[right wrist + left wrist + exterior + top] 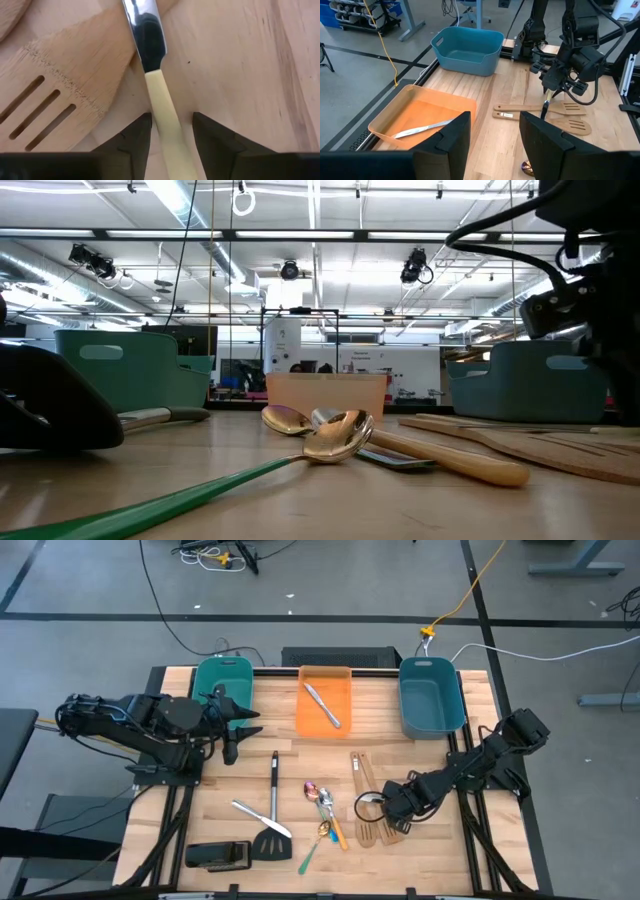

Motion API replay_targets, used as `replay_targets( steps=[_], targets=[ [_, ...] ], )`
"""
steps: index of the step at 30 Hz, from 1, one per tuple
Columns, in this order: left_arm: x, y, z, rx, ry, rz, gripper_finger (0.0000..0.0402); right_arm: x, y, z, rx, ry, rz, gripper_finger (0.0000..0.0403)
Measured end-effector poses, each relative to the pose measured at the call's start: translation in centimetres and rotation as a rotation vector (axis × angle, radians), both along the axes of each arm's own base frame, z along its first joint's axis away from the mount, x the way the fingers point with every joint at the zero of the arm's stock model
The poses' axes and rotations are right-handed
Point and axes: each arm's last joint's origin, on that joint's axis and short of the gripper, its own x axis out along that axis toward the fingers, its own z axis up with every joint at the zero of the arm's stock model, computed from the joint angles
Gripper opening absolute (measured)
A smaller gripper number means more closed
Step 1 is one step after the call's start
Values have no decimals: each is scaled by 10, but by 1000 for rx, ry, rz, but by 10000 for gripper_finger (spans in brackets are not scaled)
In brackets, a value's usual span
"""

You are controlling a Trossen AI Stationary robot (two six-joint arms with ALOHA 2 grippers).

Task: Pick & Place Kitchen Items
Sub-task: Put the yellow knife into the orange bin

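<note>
Right wrist view showed the right end effector open around a cream utensil handle, not yet gripping. It should close squarely, clear of the wooden spatula. The left end effector waited open.

Grey concrete floor around the table, yellow cable trailing, strip lights glowing across the ceiling.
</note>
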Motion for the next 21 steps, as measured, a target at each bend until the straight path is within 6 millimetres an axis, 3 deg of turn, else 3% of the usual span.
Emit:
replay_targets(
  steps=[6, 12, 21],
  targets=[
    [0, 0, 0, 0, 0, 0, 177, 1, -1, 0, 20, 5, 10, 123],
    [0, 0, 0, 0, 0, 0, 177, 1, -1, 0, 24, 4, 30, 60],
    [0, 0, 0, 0, 0, 0, 177, 1, -1, 0, 21, 10, 50, 59]
  ],
)
